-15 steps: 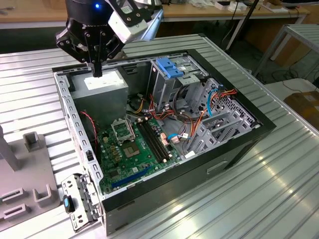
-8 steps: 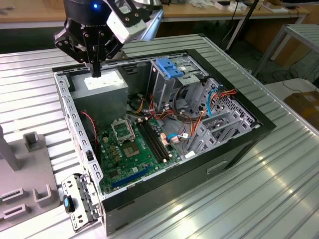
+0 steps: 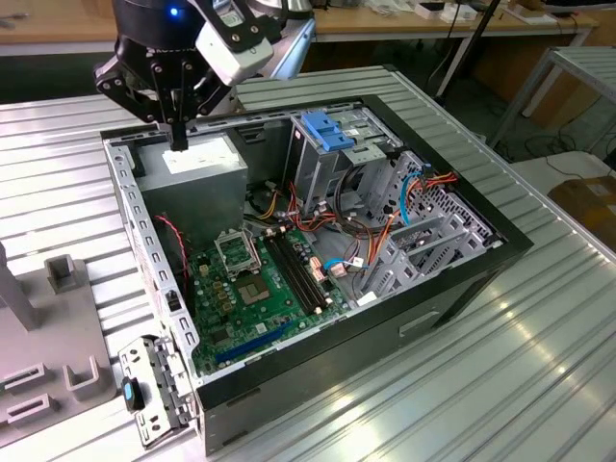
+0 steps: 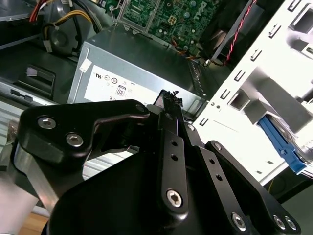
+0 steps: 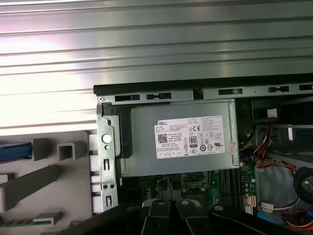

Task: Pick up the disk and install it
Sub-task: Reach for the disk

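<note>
— Black fingers [image 4: 172,147] of the gripper [image 4: 171,99] are seen closest, pressed together, with nothing held between them.
— What is it held above?
— The grey power supply [image 3: 197,192] with its white sticker [image 5: 193,137], inside the open computer case [image 3: 433,308].
— And the disk?
— Its place cannot be told for sure. A blue strip [image 5: 14,152], perhaps a side rail, is seen by the grey fixture [image 5: 29,178] outside the case. No dark body or label can be made out. A blue plastic plate [image 3: 332,130] is seated atop the drive cage [image 3: 322,173].
</note>
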Controlling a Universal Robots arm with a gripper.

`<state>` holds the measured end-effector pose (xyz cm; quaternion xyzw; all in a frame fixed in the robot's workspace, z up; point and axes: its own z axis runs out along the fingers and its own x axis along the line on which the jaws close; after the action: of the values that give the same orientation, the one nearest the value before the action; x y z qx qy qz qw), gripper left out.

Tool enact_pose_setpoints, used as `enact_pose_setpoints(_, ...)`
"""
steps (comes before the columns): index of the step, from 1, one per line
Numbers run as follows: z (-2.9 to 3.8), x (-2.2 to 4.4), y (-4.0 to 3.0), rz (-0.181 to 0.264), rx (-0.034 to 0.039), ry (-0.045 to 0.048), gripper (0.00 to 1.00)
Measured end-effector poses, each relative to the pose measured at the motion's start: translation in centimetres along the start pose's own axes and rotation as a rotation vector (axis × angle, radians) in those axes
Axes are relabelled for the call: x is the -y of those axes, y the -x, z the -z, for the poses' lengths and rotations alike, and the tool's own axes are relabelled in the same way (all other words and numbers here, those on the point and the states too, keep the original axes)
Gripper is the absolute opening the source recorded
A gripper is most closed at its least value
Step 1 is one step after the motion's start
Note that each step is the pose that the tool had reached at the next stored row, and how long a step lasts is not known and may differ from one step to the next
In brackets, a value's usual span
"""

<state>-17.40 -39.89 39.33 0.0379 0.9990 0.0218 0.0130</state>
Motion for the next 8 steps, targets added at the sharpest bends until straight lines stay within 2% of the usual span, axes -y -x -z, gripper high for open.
enact_pose_setpoints(8, 0.02, 0.07, -0.94, 0.0, 0.0, 0.0002, 0.11)
